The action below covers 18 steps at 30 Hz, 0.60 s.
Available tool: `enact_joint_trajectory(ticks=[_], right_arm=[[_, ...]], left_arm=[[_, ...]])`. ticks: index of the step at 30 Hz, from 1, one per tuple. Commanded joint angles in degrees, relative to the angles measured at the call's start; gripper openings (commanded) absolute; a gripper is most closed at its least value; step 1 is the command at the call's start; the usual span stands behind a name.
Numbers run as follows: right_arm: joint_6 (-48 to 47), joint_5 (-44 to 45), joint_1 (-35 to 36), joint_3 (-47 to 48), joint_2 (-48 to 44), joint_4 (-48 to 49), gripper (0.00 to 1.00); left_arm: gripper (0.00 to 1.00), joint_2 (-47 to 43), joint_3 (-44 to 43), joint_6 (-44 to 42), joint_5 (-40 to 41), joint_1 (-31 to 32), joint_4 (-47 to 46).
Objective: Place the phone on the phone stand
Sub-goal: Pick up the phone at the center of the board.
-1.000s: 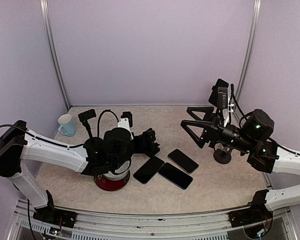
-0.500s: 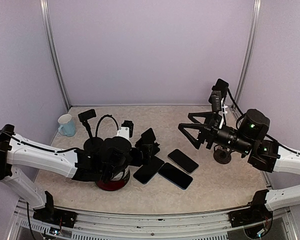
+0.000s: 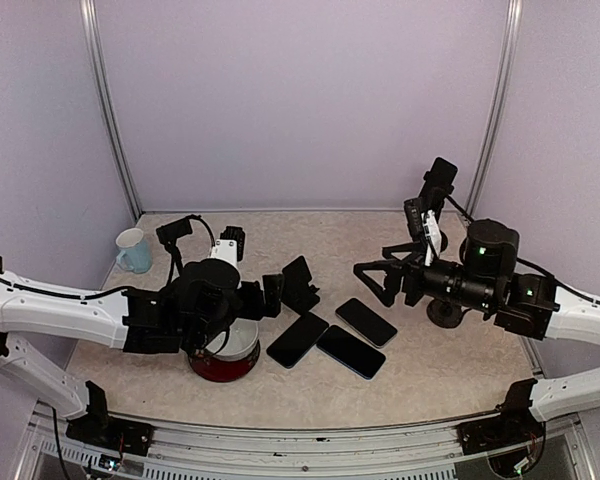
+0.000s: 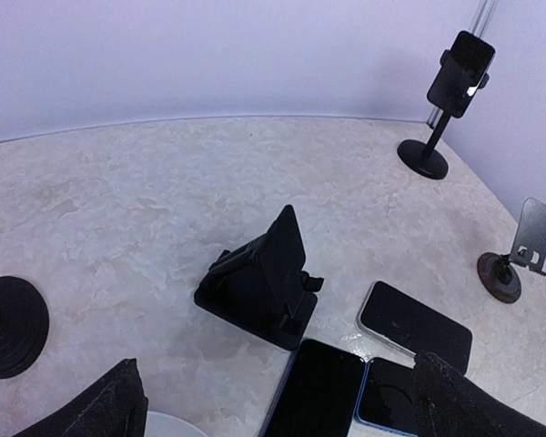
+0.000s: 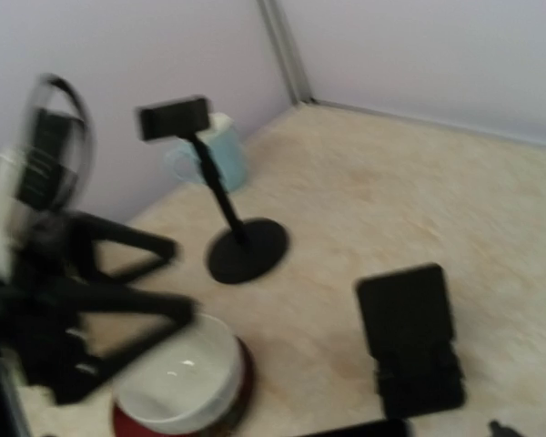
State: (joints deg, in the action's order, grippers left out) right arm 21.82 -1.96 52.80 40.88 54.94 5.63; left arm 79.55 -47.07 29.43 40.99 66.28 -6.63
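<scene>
Three dark phones lie flat mid-table: one (image 3: 297, 339), a blue-edged one (image 3: 350, 351) and one (image 3: 366, 321). A black folding phone stand (image 3: 300, 283) stands just behind them; it shows in the left wrist view (image 4: 264, 273) and, blurred, in the right wrist view (image 5: 409, 337). My left gripper (image 3: 263, 297) is open and empty, just left of this stand; in its wrist view (image 4: 282, 419) the fingers sit wide apart above the nearest phone (image 4: 318, 391). My right gripper (image 3: 373, 280) is open and empty, above the table right of the stand, shown blurred in its wrist view (image 5: 184, 278).
A white bowl on a red base (image 3: 225, 350) sits under my left arm. A clamp stand on a round base (image 3: 175, 232) and a pale blue mug (image 3: 133, 250) are at the back left. A tall stand holding a phone (image 3: 438, 185) and a small round stand (image 3: 445, 310) are at the right.
My left gripper has drawn back to the left, away from the folding stand, which now stands uncovered. My right gripper has moved lower and is still moving.
</scene>
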Motion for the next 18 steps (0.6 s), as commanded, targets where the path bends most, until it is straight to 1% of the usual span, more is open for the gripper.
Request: enact_joint_trajectory(ticks=[1, 4, 9, 13, 18], right_arm=[[-0.9, 6.7, 0.7, 4.9, 3.9, -10.1, 1.00], [-1.9, 8.1, 0.7, 7.4, 8.3, -16.2, 1.00], [-3.8, 7.8, 0.7, 11.1, 16.4, -22.7, 1.00], [-4.8, 10.3, 0.7, 12.4, 21.3, -25.7, 1.00], [-7.0, 11.9, 0.7, 13.1, 26.5, -27.2, 1.00]], left_arm=[[0.99, -1.8, 0.3, -0.9, 0.1, -0.4, 0.4], [0.99, -1.4, 1.6, 0.8, -0.4, -0.3, 0.5], [0.99, -2.8, 3.7, 2.5, -0.9, -0.1, -0.2], [0.99, -4.8, 4.9, 2.8, -0.8, 0.1, -0.2], [0.99, -7.8, 6.9, 3.7, -0.9, 0.1, -0.2]])
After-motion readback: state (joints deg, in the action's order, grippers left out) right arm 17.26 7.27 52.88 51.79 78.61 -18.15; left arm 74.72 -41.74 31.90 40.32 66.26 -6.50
